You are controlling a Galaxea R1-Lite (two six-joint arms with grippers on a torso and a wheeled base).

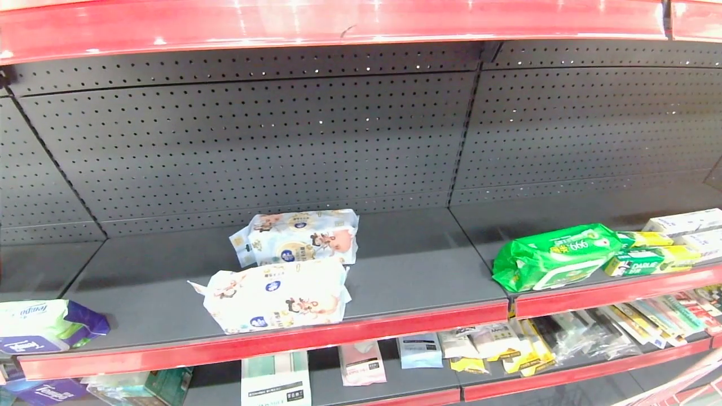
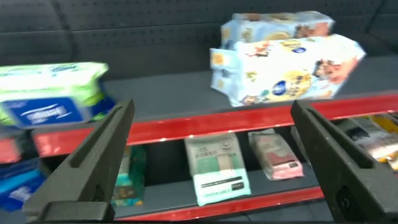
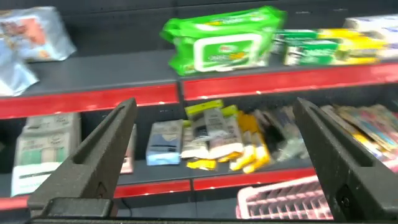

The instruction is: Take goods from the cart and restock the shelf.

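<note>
Head view: the grey shelf (image 1: 417, 270) with its red front edge carries two white cartoon-printed packs in the middle bay. The front white pack (image 1: 276, 296) lies at the edge and the rear white pack (image 1: 299, 237) just behind it. In the right bay a green wipes pack (image 1: 553, 256) lies near the edge, with yellow-green boxes (image 1: 648, 262) touching its right end. A tissue pack (image 1: 45, 324) sits at the far left. The lower shelf (image 1: 395, 378) holds small packets.

Left wrist view: the left claw (image 2: 212, 107) is spread wide with nothing between its fingers, in front of the shelf's red edge, facing the white packs.

Right wrist view: the right claw (image 3: 216, 102) is likewise spread and empty, facing the green wipes pack. A pink slotted basket (image 3: 280, 202) sits low in front of the shelves.
</note>
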